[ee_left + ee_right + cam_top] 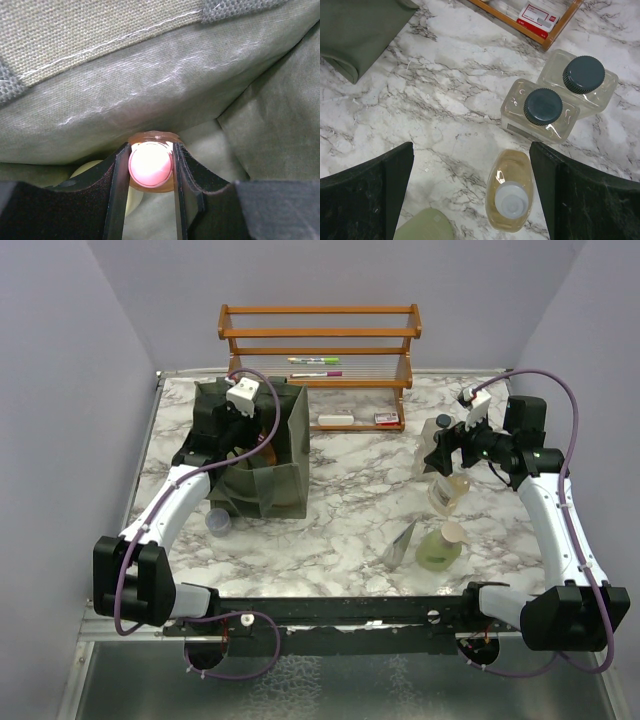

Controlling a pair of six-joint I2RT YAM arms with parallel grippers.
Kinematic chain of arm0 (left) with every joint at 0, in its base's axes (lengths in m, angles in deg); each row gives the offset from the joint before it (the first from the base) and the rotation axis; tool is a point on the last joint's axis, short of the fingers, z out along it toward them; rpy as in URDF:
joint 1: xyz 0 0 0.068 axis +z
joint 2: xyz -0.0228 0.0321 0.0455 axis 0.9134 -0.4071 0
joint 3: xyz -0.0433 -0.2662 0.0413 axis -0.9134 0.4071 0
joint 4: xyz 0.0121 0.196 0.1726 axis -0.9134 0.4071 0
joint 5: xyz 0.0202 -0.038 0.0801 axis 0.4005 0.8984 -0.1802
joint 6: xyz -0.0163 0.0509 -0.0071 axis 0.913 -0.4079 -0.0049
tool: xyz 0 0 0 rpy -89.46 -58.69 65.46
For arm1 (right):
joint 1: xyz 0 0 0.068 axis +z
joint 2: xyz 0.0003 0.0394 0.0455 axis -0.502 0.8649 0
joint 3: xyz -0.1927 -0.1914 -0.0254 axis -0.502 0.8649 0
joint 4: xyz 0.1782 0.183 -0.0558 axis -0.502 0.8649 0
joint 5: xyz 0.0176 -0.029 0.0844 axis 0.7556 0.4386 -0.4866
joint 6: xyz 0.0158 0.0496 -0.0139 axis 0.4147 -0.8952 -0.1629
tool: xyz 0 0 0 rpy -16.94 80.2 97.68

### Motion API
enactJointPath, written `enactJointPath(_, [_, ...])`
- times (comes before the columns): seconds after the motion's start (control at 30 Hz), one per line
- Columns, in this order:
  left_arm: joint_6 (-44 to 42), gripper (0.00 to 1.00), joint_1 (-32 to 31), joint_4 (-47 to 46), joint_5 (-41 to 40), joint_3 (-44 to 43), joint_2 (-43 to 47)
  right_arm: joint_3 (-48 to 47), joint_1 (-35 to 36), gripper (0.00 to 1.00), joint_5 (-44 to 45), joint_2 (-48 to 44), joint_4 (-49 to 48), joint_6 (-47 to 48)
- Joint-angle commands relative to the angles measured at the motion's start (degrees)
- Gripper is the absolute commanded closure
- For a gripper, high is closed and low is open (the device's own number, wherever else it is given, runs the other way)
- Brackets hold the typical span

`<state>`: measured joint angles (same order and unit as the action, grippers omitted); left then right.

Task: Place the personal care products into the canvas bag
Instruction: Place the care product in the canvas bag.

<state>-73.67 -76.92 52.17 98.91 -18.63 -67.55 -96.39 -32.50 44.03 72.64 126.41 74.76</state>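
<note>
The olive canvas bag (272,465) stands open at the left of the table. My left gripper (240,436) reaches down inside it. In the left wrist view that gripper (150,172) is shut on the pink cap of the orange bottle (150,165), low against the bag's wall (150,90). A pale green bottle (86,170) lies beside it on the bag's floor. My right gripper (438,452) hovers open over the bottles at the right. Between its fingers (472,192) stands the amber bottle (513,176), nearer the right finger. Two clear black-capped bottles (543,108) stand just beyond.
A green pump bottle (440,548) and a grey pouch (402,542) sit near the front right. A lavender cup (219,522) is in front of the bag. The wooden rack (320,350) at the back holds marker pens (315,367) and a red-white box (539,14).
</note>
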Motion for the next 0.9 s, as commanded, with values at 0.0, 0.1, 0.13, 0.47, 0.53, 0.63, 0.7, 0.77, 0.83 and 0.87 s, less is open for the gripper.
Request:
enactJointPath(0.0, [-1.90, 0.94, 0.65, -6.27, 1.08, -1.70, 0.01, -0.16, -0.40, 0.01, -0.83, -0.49, -0.66, -0.23])
enactJointPath(0.1, [-1.91, 0.93, 0.68, -5.35, 1.09, -2.43, -1.12, -0.15, -0.35, 0.01, -0.73, -0.62, -0.58, -0.17])
enactJointPath(0.13, [-1.90, 0.92, 0.66, -4.83, 1.21, -2.80, -1.54, -0.18, -0.35, 0.01, -0.67, -0.59, -0.51, -0.08])
enactJointPath(0.47, [-1.88, 0.74, 0.66, -3.56, 2.20, -2.81, -0.50, 0.11, -0.35, 0.01, -0.62, -0.67, -0.48, 0.03])
enactJointPath(0.53, [-1.98, 0.70, 0.66, -3.14, 2.32, -3.01, -0.27, -0.06, -0.35, 0.01, -0.59, -0.51, -0.40, 0.01])
enactJointPath(0.63, [-1.75, 0.64, 0.66, -2.09, 2.12, -3.43, 0.00, -0.33, -0.35, 0.01, -0.73, -0.32, -0.27, 0.04])
enactJointPath(0.7, [-1.66, 0.58, 0.66, -1.96, 1.75, -3.48, 0.15, -0.52, -0.35, 0.01, -0.83, -0.16, -0.22, 0.04])
enactJointPath(0.77, [-1.75, 0.51, 0.70, -1.71, 1.33, -3.55, 0.26, -0.73, -0.36, 0.01, -0.94, 0.10, -0.18, 0.04])
enactJointPath(0.83, [-1.78, 0.47, 0.65, -1.26, 0.83, -3.85, 0.28, -0.94, -0.35, 0.01, -1.06, 0.29, -0.06, -0.05])
enactJointPath(0.87, [-1.81, 0.44, 0.71, -0.91, 0.61, -4.13, 0.27, -1.03, -0.35, 0.01, -1.16, 0.34, 0.00, -0.12])
